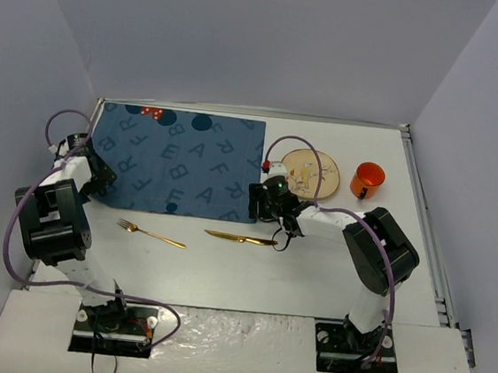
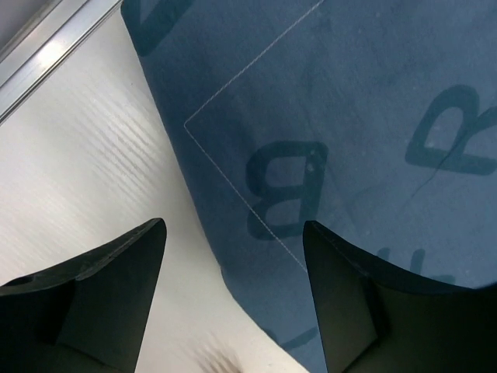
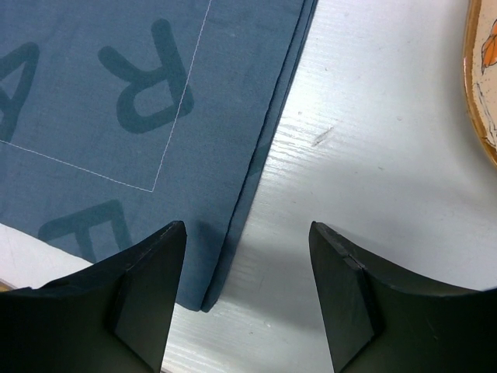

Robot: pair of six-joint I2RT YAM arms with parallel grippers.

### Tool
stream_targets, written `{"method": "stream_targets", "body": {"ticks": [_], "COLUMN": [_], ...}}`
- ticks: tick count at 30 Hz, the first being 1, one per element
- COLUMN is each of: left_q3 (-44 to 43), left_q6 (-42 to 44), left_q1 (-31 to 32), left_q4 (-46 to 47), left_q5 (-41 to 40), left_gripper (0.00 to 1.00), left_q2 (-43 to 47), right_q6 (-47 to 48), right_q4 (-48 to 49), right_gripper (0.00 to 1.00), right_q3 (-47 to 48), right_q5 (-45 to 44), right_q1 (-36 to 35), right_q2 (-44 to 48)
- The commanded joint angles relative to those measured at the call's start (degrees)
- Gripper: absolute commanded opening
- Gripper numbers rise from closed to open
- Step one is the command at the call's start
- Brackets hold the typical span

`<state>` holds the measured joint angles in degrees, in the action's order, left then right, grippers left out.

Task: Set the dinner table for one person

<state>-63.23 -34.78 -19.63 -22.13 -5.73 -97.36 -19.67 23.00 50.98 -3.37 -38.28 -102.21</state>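
The white dinner table [image 1: 311, 273] carries a dark blue lettered placemat [image 1: 176, 161] at the back left. My left gripper [image 1: 100, 182] is open and low over the placemat's near left edge; in the left wrist view it [image 2: 233, 224] straddles the cloth edge [image 2: 349, 116], holding nothing. My right gripper [image 1: 255, 203] is open and empty at the placemat's near right corner; in the right wrist view it [image 3: 248, 224] straddles the cloth border [image 3: 116, 101] and bare table [image 3: 373, 155]. A gold fork [image 1: 150, 233] and gold knife [image 1: 239, 237] lie in front of the placemat.
A round patterned plate [image 1: 310, 173] lies right of the placemat, its rim showing in the right wrist view [image 3: 481, 85]. An orange mug [image 1: 367, 179] stands right of the plate. The table's metal rim [image 2: 46, 54] runs close to my left gripper. Grey walls enclose the table.
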Motion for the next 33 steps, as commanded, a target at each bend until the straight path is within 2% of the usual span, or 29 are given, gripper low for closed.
{"method": "stream_targets", "body": {"ticks": [1,9,12,13,15,18,23,27,29,31,33], "left_q3": [0.22,2.70,2.26,1.97,0.79,-1.67,-7.15,-15.56,-17.37,-17.41,-16.15], "left_q6": [-1.52,-2.58,-2.58,-2.58,-2.47,-1.76,-1.05,-0.08,0.71,1.60,1.82], "left_q1": [-1.72,-3.36,-3.46,-3.48,-3.48,-3.35,-1.47,1.52,2.78,3.60,3.79], "left_q4": [8.50,11.00,10.84,10.54,9.53,7.70,-2.20,-13.88,-16.86,-18.51,-18.98], "left_q5": [1.51,2.52,2.59,2.48,2.51,3.23,-1.35,-9.85,-13.80,-17.10,-19.14], "left_gripper": [0.66,0.53,0.44,0.37,0.17,0.00,0.00,0.02,0.11,0.28,0.39], "left_q2": [0.07,-3.53,-5.47,-6.08,-7.39,-7.66,-4.78,-3.56,-2.96,-1.62,-0.62], "right_q6": [1.04,0.90,0.93,0.95,0.99,1.06,1.34,1.65,1.66,1.67,1.74], "right_q4": [3.54,3.80,3.87,3.91,3.98,4.07,3.94,3.80,3.81,3.91,3.98], "right_gripper": [0.61,0.61,0.61,0.61,0.61,0.61,0.61,0.61,0.61,0.61,0.61], "right_q3": [-0.09,0.00,0.02,-0.03,-0.13,-0.18,-0.22,-0.44,-0.54,-0.62,-0.62], "right_q5": [0.73,1.35,1.35,1.37,1.47,1.54,1.61,1.10,1.18,1.28,1.36], "right_q1": [0.23,0.14,0.20,0.20,0.14,0.30,0.31,0.31,0.31,0.31,0.31], "right_q2": [3.86,3.32,3.31,3.38,3.62,3.89,4.55,5.00,5.09,5.08,5.00]}}
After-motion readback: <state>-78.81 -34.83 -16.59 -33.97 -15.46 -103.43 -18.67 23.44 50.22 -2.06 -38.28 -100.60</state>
